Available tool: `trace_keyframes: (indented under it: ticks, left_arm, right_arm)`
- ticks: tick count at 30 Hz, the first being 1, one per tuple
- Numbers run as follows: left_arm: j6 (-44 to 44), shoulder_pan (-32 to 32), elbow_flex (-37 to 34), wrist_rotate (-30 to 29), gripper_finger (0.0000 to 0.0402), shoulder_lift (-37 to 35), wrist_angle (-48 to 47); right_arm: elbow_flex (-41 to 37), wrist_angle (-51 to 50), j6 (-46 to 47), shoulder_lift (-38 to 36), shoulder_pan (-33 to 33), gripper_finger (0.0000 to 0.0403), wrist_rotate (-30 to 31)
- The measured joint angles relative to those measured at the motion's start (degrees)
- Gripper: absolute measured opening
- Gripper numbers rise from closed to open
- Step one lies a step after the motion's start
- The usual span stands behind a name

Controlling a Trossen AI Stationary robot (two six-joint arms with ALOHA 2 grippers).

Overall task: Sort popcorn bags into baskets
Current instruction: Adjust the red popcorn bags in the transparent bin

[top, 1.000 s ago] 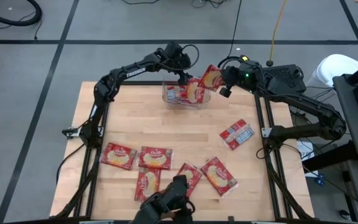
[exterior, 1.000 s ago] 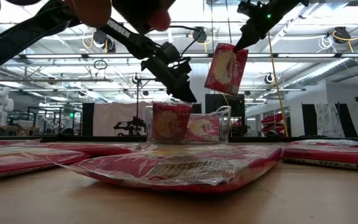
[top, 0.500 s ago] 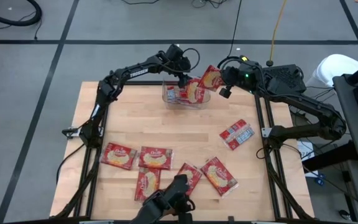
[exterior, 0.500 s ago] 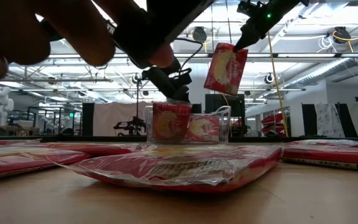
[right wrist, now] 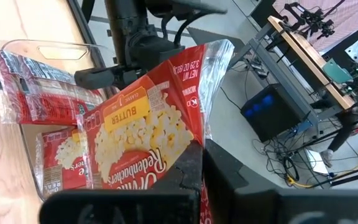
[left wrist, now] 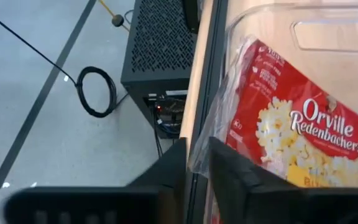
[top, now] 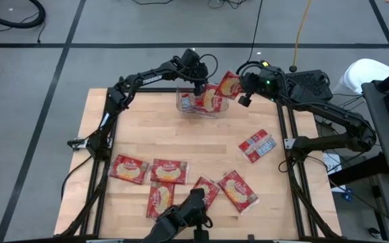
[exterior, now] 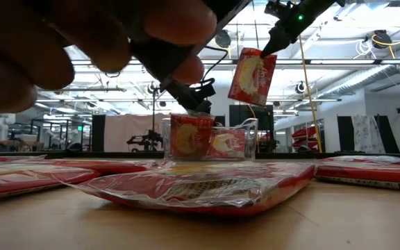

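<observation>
A clear basket [top: 201, 106] stands at the table's far edge with popcorn bags upright inside it. My left gripper [top: 198, 86] is at the middle of the basket's far rim, shut on one of these red bags [left wrist: 291, 130]. My right gripper [top: 240, 92] is just right of the basket and holds another red bag [top: 227, 84] in the air. Several more bags lie flat on the table: one at mid right [top: 257, 146], the others in a row along the near edge [top: 169, 171]. My left gripper pinches the clear sealed edge [left wrist: 199, 155] at an upper corner of the bag, between its two fingers. The fingers slant down from the table's far left. The bag stands upright in the basket [exterior: 248, 132]. My right gripper pinches the hanging bag by the clear sealed edge [right wrist: 199, 134] at its top end. In the low view the bag [exterior: 253, 76] hangs tilted below the fingers, clear of the basket and higher than its rim.
A person's fingers [exterior: 61, 42] are close before the low camera and cover the upper left of that view. A dark shape [top: 181, 219] sits at the table's near edge. Bare wood lies between the basket and the near row of bags.
My left gripper has sunk a little toward the basket, and its fingers have closed on the upright bag's edge. The person's fingers have come farther across the low view. My right gripper and its bag have kept still.
</observation>
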Motion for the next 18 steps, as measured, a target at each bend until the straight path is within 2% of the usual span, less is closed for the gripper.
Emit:
trace_keyframes:
  ticks: [3,13,18]
  left_arm:
    - [0.0,0.0,0.0,0.0,0.001,0.0,0.1]
    - [0.9,-1.1,0.0,-0.6,0.0003,-1.5,-1.2]
    - [0.9,-1.7,0.0,-2.2,0.0002,-4.6,3.1]
  right_arm:
    - [0.0,0.0,0.0,0.0,0.0,0.0,0.0]
    - [-0.1,0.0,0.5,0.0,0.0,0.0,0.0]
    - [-2.3,1.6,1.2,0.0,0.0,0.0,-2.4]
